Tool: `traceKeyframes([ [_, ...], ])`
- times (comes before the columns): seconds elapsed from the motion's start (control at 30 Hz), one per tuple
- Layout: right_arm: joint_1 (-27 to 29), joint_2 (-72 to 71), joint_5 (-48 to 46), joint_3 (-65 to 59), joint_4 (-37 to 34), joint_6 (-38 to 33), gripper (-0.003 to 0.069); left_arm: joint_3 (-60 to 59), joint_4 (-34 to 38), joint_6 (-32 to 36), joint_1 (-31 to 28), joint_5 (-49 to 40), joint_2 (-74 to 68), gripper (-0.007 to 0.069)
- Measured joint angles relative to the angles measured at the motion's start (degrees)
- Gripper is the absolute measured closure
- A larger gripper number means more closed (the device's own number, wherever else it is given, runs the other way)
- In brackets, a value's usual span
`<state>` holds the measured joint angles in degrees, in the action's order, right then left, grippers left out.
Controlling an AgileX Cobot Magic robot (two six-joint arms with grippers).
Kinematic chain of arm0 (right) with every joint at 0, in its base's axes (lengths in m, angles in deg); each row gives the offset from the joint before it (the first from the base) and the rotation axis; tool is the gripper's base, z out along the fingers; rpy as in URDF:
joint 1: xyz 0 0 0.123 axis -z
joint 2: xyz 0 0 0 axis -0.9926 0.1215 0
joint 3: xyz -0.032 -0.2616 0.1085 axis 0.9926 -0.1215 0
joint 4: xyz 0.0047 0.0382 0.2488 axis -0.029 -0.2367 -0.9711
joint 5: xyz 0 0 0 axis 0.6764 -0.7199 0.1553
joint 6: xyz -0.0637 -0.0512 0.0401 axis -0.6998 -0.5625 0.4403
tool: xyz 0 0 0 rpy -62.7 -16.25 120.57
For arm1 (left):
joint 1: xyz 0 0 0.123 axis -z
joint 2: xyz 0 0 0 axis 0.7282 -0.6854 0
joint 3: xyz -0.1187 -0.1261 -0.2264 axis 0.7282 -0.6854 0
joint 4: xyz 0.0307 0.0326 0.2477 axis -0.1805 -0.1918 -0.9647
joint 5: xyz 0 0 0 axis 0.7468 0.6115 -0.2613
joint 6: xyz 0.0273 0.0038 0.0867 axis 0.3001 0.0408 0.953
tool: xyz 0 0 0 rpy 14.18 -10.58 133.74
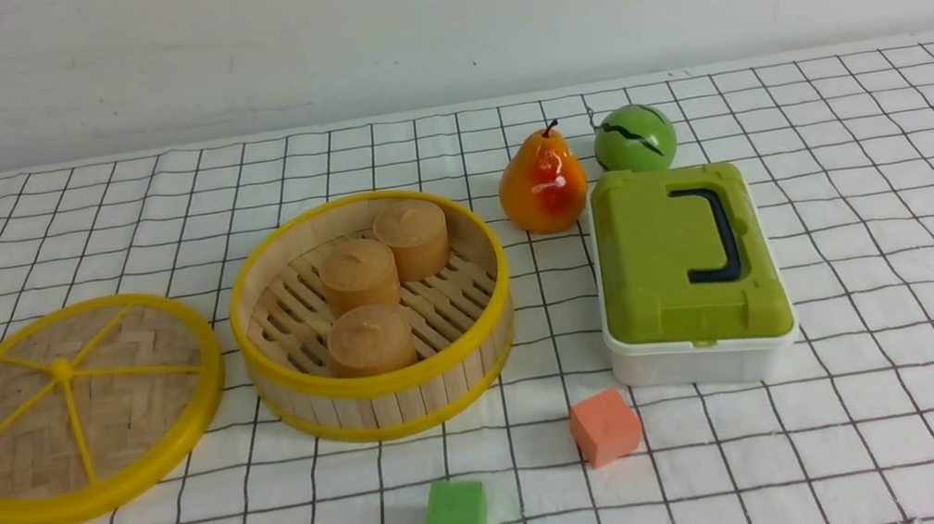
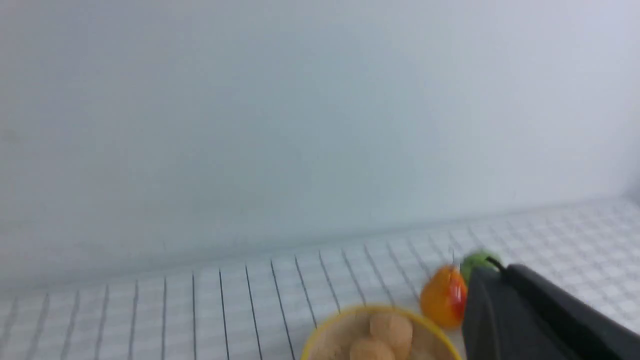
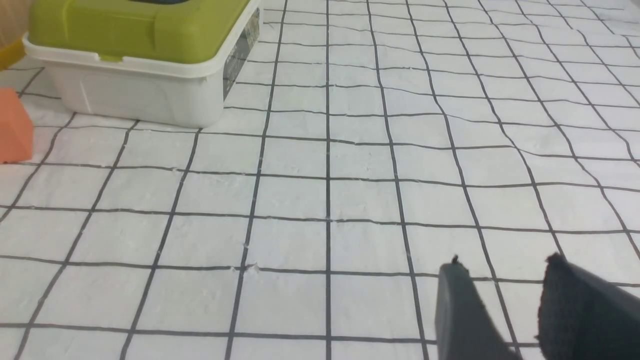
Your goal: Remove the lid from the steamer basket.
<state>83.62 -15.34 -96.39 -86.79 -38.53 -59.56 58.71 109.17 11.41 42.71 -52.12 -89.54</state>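
Note:
The lid [image 1: 78, 410], a woven bamboo disc with yellow rim and spokes, lies flat on the checked cloth left of the steamer basket [image 1: 384, 388] and just apart from it. The basket is uncovered and holds three tan buns [image 1: 359, 274]. Neither gripper shows in the front view. The blurred left wrist view shows my left gripper [image 2: 492, 272] high above the cloth, fingers together and empty, with the basket's rim [image 2: 330, 327] below it. My right gripper [image 3: 504, 265] is open and empty over bare cloth.
A white box with a green lid [image 1: 685, 265] stands right of the basket and also shows in the right wrist view [image 3: 140, 55]. An orange pear [image 1: 542, 184] and a green ball [image 1: 634, 139] sit behind it. An orange cube [image 1: 605, 426] and a green cube [image 1: 456, 517] lie in front.

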Motion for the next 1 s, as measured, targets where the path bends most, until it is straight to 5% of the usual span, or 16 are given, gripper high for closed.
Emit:
traceKeyframes([
  [0.2,0.00,0.00,0.00,0.00,0.00,0.00,0.0419,-8.01,0.82,0.01,0.00,17.15,17.00,0.0637],
  [0.7,0.00,0.00,0.00,0.00,0.00,0.00,0.0419,-40.96,-5.19,-1.57,0.00,16.10,20.96,0.0637],
  [1.0,0.00,0.00,0.00,0.00,0.00,0.00,0.0419,-68.26,-8.11,-9.80,0.80,33.34,29.54,0.0637],
])
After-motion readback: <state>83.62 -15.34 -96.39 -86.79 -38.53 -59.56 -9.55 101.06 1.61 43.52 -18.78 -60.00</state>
